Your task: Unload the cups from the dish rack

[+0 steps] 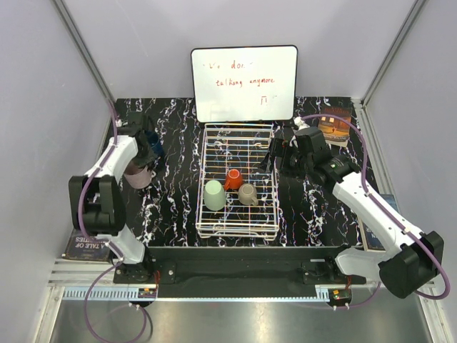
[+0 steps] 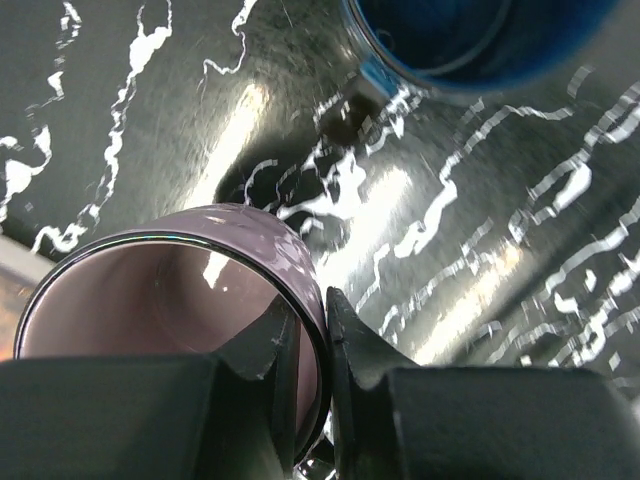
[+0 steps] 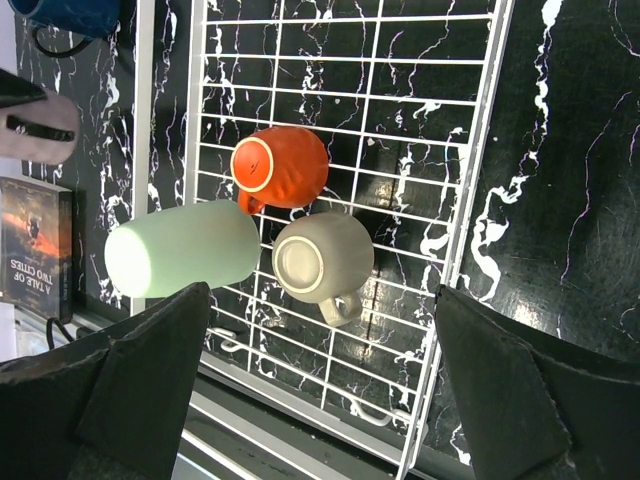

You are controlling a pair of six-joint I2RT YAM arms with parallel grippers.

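The left gripper [image 2: 325, 300] clamps the pink mug [image 2: 150, 290] by its rim, left of the dish rack [image 1: 239, 146], just near of the blue mug [image 2: 470, 40]. Set it flat, clear of that mug, before letting go. The right gripper [image 3: 318, 320] hangs wide open over the rack's 3: green mug [image 3: 185, 248], orange mug [image 3: 285, 165], grey mug [image 3: 322, 255].

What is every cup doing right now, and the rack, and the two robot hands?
dish rack: holds three mugs.
pink mug: outside the rack, rim pinched by the left gripper.
blue mug: upright on the table, outside the rack.
mint mug: upside down in the rack.
orange mug: in the rack, bottom showing.
taupe mug: upside down in the rack.
left gripper: shut on the pink mug.
right gripper: open, empty.
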